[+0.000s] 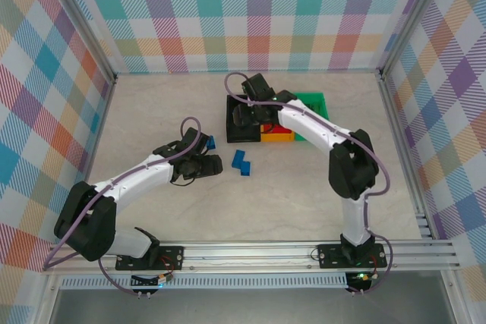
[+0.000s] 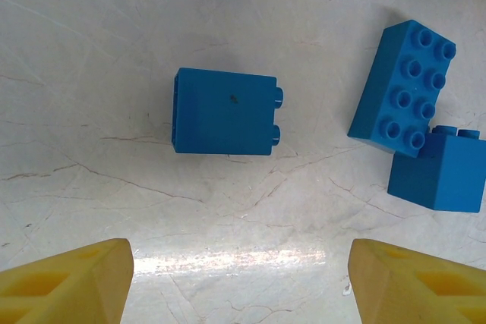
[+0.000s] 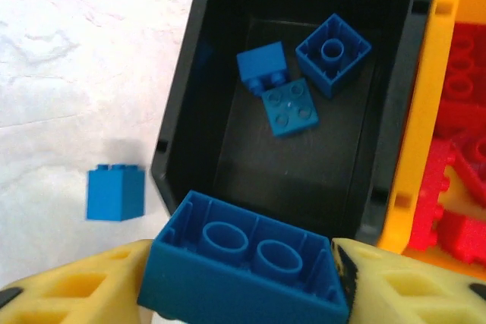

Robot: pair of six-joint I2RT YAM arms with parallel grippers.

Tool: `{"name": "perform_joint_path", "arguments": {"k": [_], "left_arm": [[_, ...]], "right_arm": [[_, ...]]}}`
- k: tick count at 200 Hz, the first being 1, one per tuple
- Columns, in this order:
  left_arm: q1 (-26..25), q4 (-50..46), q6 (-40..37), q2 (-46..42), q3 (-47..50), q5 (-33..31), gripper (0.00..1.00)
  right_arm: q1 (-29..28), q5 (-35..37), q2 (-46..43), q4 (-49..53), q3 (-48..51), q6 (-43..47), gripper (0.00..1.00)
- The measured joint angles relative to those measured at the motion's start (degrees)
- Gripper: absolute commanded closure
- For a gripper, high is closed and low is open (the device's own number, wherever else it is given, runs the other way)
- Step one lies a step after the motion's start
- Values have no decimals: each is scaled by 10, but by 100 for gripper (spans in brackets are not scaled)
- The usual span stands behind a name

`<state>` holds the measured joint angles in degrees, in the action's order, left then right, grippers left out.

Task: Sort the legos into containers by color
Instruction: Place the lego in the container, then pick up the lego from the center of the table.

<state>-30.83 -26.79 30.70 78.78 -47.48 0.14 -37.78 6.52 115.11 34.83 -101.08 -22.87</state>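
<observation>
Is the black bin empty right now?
No, three blue bricks lie on the floor of the black bin in the right wrist view.

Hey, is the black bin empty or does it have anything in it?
Not empty: three blue bricks lie on the floor of the black bin.

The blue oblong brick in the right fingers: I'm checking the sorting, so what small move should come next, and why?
Probably open the right fingers and drop the blue oblong brick. It appears to hang over the near end of the black bin, where three blue bricks lie; the red ones sit in the orange bin.
</observation>
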Motion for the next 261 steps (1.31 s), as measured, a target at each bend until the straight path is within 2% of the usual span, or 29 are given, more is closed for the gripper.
{"name": "perform_joint_path", "arguments": {"k": [40,78,134,183,200,215,236,261], "left_arm": [[-3,-2,1,0,0,-3,24],[-3,-12,0,12,-13,-11,22],[-3,-38,-23,125,-99,-23,23],[-2,-68,-54,223,-163,-40,27],[-2,-68,-60,245,-173,-37,33],[-2,-72,-65,257,-176,-42,47],[3,-80,-72,257,-179,-45,59],[3,-81,-74,257,-179,-44,64]], "right_arm": [[2,-16,6,2,2,10,36],[2,-31,-76,-20,129,11,36],[2,-23,-231,-42,323,4,35],[2,-3,-280,-59,404,-4,35],[2,2,-283,-63,427,-9,35],[2,3,-283,-70,444,-16,35],[2,5,-285,-79,464,-24,35],[2,6,-293,-85,480,-31,35]]}}
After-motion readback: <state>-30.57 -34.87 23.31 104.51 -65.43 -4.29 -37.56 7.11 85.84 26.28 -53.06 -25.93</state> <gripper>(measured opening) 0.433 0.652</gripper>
